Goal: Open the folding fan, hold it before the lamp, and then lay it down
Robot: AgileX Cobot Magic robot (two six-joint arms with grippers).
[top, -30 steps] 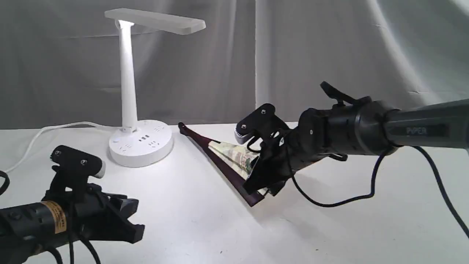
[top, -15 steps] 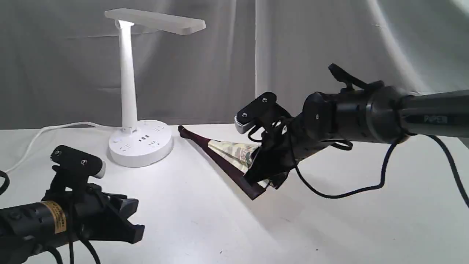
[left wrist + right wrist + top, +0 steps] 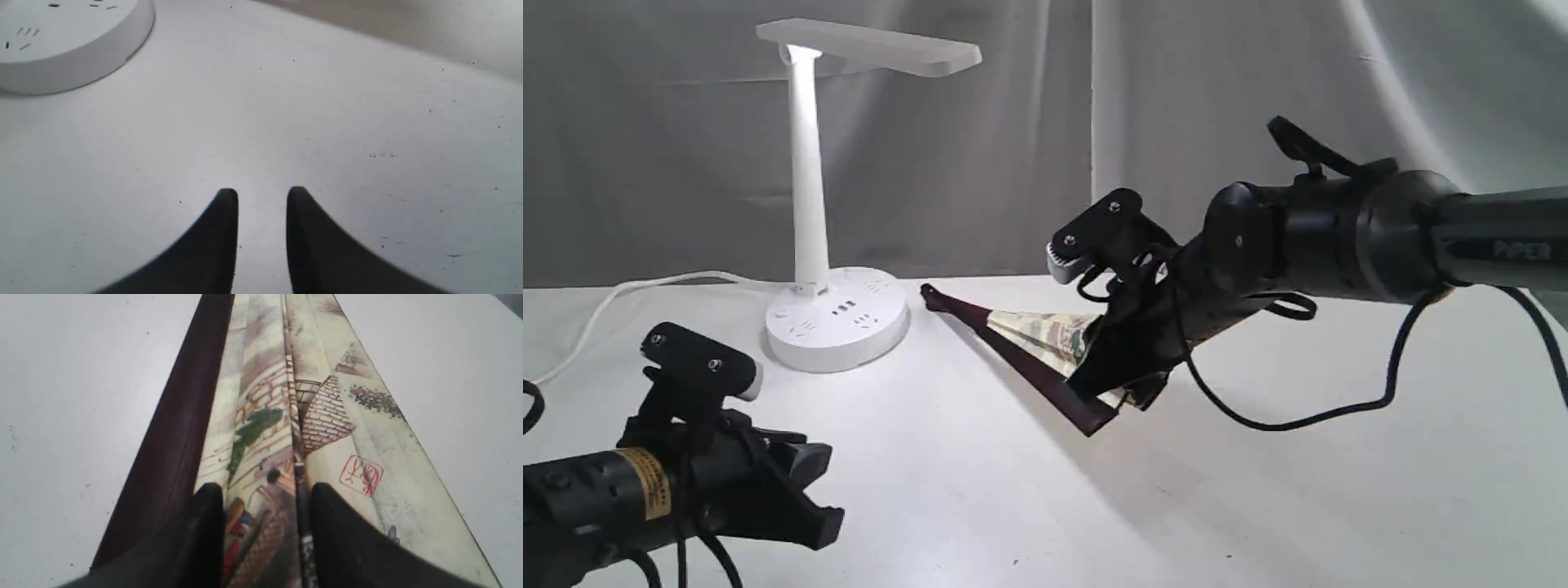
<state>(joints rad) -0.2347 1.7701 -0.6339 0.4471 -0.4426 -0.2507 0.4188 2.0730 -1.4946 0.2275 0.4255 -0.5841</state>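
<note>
Lift is what changes over the last second: my right gripper (image 3: 1115, 394) rises and takes the wide end of the fan (image 3: 1029, 367) up with it. That end now hangs off the counter (image 3: 931, 506) with a shadow beneath it, where a second ago it sat lower. The rivet end stays put, low by the far edge near its middle, just beside the base of the lamp (image 3: 809, 188), which stands toward the far left corner.

In the right wrist view the two fingers straddle a bundle of pleats next to the dark guard. I cannot see the contact cleanly, but since the fan climbs with the arm I judge the pincer clamped on it.

My left gripper (image 3: 262, 194) sits near the front left corner, hardly moved, its fingers a little apart with nothing but bare counter between them.

Spread looks unchanged: only a few painted folds show. So I read this as the pick-up under way and the opening hardly begun. The free guard needs pulling away, likely by the left arm, before the fan goes before the lamp.
</note>
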